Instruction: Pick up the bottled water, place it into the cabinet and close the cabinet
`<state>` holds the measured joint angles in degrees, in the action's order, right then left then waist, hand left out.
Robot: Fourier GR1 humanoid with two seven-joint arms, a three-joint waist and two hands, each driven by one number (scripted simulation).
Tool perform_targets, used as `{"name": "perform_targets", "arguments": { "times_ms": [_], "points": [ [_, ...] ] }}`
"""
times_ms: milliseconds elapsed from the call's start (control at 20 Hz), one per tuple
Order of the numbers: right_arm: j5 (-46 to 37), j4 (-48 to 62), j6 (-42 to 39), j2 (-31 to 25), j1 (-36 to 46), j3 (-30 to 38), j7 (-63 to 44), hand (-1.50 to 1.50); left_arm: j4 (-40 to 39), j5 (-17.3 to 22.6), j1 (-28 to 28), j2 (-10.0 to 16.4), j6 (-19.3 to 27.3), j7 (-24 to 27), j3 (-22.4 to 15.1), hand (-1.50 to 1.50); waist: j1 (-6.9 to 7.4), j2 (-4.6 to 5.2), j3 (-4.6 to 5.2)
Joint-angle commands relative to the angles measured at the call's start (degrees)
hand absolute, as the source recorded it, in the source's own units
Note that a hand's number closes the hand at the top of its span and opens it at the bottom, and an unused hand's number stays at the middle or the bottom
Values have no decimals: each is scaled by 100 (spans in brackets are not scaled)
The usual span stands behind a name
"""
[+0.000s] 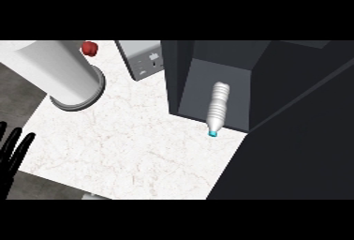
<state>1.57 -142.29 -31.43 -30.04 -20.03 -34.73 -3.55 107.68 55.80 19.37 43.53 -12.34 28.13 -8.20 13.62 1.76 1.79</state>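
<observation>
Bottled water (217, 107) lies on its side inside the open cabinet (181, 75), its blue cap poking out past the front edge over the counter (124, 140). Left hand (10, 157) is at the left edge, fingers straight and up, holding nothing.

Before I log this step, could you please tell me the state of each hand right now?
Left hand: open, fingers straight, holding nothing, at the view's left edge.
Right hand: not in view.
</observation>
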Motion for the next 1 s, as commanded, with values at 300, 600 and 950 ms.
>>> {"name": "perform_targets", "arguments": {
  "times_ms": [300,600,950],
  "points": [
    [348,221,134,488,172,-607,-472,150,-57,47,-23,57,-176,-5,53,-150,112,181,-7],
    [779,401,44,574,128,-617,-388,150,-32,78,-129,83,-273,20,112,-150,330,289,-28],
    [929,602,418,920,434,-135,-621,150,-155,149,-191,148,-390,-12,190,-150,268,293,-34]
  ]
}}
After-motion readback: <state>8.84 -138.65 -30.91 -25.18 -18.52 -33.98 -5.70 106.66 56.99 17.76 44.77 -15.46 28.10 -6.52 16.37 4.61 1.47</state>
